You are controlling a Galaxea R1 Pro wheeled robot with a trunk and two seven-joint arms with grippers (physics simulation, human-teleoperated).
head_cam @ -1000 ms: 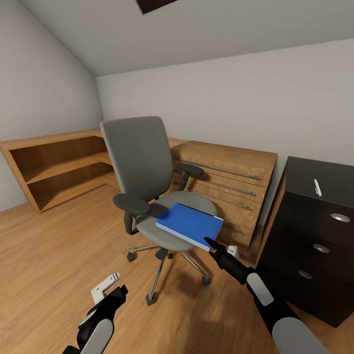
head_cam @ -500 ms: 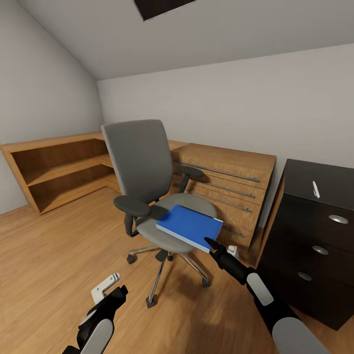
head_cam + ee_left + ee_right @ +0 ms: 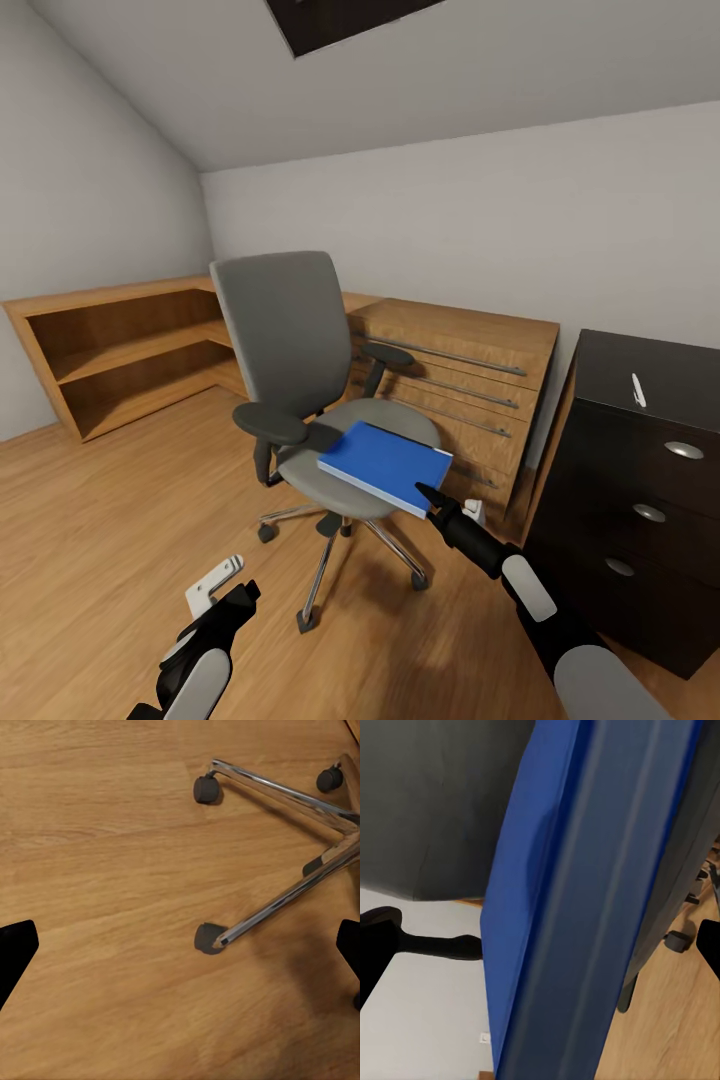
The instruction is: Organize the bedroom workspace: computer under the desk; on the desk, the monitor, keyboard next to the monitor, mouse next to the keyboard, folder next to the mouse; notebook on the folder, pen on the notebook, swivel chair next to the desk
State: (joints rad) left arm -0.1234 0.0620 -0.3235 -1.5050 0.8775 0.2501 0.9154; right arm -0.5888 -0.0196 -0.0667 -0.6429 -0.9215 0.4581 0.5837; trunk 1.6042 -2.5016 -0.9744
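Low at the near edge of the head view, the left gripper [image 3: 228, 590] hangs over the wooden floor [image 3: 90, 520], its fingers spread wide apart and holding nothing; its wrist camera looks straight down on the chrome legs and castors of the swivel chair [image 3: 281, 896]. Further forward, the right gripper [image 3: 428, 497] reaches to the near corner of the folder [image 3: 385, 463]. In the right wrist view the folder [image 3: 585, 900] runs between the two dark fingertips [image 3: 376, 941], which stand well apart — whether either pad touches the blue cover cannot be told.

The folder lies flat on the grey seat of the swivel chair [image 3: 290, 330], its near corner overhanging the seat's front edge. To the right stands the black drawer unit of the desk [image 3: 640, 480], with the pen [image 3: 636, 389] lying on its glossy top. Behind the chair sits a wooden chest of drawers [image 3: 460, 370], and to its left a low open wooden shelf [image 3: 110, 350] — both shelf levels bare.

Since a second ago the whole view has tilted slightly upward, while both arms, chair and folder have kept their places.
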